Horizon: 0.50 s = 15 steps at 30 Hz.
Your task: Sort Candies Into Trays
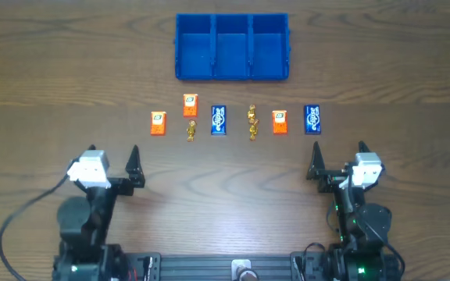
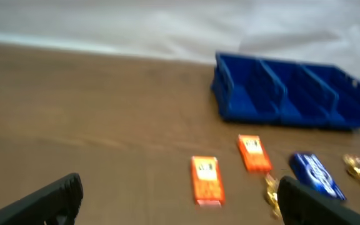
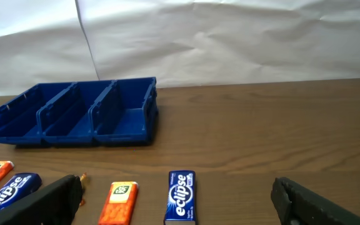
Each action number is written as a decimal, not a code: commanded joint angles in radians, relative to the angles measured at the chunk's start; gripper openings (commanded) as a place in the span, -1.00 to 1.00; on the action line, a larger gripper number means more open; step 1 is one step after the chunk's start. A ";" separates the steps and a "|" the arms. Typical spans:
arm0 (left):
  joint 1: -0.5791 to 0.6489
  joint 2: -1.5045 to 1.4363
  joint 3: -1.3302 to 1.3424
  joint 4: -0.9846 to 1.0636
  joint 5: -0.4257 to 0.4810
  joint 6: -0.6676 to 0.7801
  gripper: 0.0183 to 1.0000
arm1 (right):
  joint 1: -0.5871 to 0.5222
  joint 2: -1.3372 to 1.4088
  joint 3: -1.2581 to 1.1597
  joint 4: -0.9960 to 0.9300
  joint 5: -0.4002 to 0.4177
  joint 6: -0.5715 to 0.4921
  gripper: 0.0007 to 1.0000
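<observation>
A blue tray point(image 1: 233, 72) with three empty compartments stands at the far middle of the table. In front of it lies a row of candies: orange boxes point(image 1: 158, 122) point(image 1: 190, 104) point(image 1: 280, 122), blue packs point(image 1: 219, 119) point(image 1: 312, 119), and small gold wrapped candies point(image 1: 191, 129) point(image 1: 251, 123). My left gripper point(image 1: 114, 156) is open near the front left, short of the row. My right gripper point(image 1: 339, 154) is open at the front right. The left wrist view shows an orange box point(image 2: 206, 180) between its fingers point(image 2: 49, 200), farther off. A blue pack point(image 3: 181, 197) lies ahead of the right fingers point(image 3: 311, 203).
The wooden table point(image 1: 225, 187) has bare room between the arms and the candy row. White sheeting point(image 3: 230, 37) hangs behind the table's far edge. A black cable point(image 1: 10, 226) loops beside the left arm's base.
</observation>
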 commanded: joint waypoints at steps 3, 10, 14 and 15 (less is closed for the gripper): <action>-0.074 0.475 0.534 -0.230 0.017 -0.042 1.00 | 0.006 -0.008 -0.008 -0.001 0.010 -0.007 1.00; -0.151 0.996 0.904 -0.513 -0.023 -0.076 1.00 | 0.006 -0.008 -0.008 -0.001 0.010 -0.007 1.00; -0.160 1.224 0.932 -0.504 -0.033 -0.082 1.00 | 0.006 -0.008 -0.008 -0.001 0.010 -0.006 1.00; -0.160 1.271 0.932 -0.489 -0.032 -0.082 1.00 | 0.006 -0.008 -0.008 -0.001 0.010 -0.007 1.00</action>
